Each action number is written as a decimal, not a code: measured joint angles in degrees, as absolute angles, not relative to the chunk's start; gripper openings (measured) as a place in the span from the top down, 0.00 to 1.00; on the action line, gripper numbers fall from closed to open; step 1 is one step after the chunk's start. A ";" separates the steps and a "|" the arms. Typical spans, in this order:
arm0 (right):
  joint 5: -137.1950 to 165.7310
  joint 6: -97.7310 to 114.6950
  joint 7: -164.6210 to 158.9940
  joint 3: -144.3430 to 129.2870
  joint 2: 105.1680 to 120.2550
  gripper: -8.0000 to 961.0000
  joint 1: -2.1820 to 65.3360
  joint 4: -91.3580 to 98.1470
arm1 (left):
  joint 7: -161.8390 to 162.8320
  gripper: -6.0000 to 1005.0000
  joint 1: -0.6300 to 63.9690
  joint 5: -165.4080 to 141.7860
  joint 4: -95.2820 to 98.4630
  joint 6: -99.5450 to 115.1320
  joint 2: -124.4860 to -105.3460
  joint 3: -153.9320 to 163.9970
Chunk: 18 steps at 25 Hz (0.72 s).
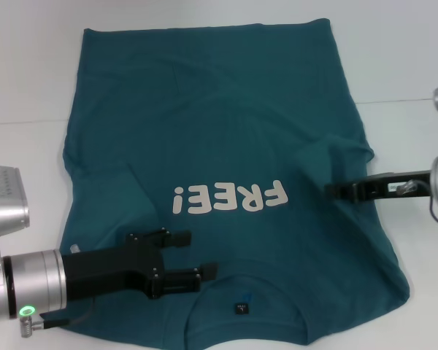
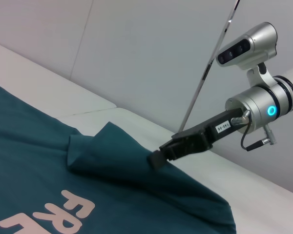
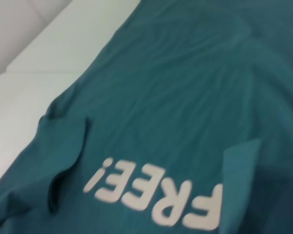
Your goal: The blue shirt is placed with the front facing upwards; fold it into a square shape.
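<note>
Left gripper (image 1: 181,257), fingers apart, hovers over the blue shirt (image 1: 226,131) near its collar, below the white "FREE!" lettering (image 1: 229,197). Right gripper (image 1: 333,190), closed on the folded-in right sleeve (image 2: 95,151), moves above the shirt's right side. The shirt lies front-up on the white table (image 1: 29,73); a small dark label (image 1: 241,308) shows inside the collar.

The left gripper (image 1: 192,257) reaches in low from the robot's left, arm roughly level, its two black fingers (image 1: 174,237) spread apart. The right gripper (image 1: 332,189) extends inward from the right, wrist slanting downward, fingers apparently pressed together at the tip.
</note>
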<state>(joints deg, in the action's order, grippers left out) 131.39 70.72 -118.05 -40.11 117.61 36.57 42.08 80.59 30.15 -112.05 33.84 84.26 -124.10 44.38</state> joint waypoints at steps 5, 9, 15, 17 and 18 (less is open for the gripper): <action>131.47 71.78 -118.04 -43.37 117.99 0.96 37.01 42.00 | 80.59 0.13 30.25 -112.05 33.84 84.23 -124.10 44.39; 130.56 74.45 -117.09 -43.41 117.99 0.94 37.25 42.28 | 80.59 0.13 30.37 -112.05 33.84 84.21 -124.10 44.39; 124.12 76.71 -114.03 -43.06 117.02 0.80 35.44 42.46 | 80.59 0.13 30.42 -112.05 33.89 84.19 -124.05 44.18; 122.56 76.73 -112.92 -43.00 116.79 0.72 34.73 42.46 | 80.59 0.13 30.42 -112.05 33.97 84.20 -124.02 44.12; 122.03 76.68 -112.45 -42.92 116.71 0.67 34.46 42.46 | 80.59 0.13 30.42 -112.05 33.99 84.20 -124.01 44.08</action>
<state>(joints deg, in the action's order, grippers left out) 122.03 76.68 -112.45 -42.92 116.71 34.46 42.46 80.59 30.42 -112.05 33.99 84.20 -124.01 44.08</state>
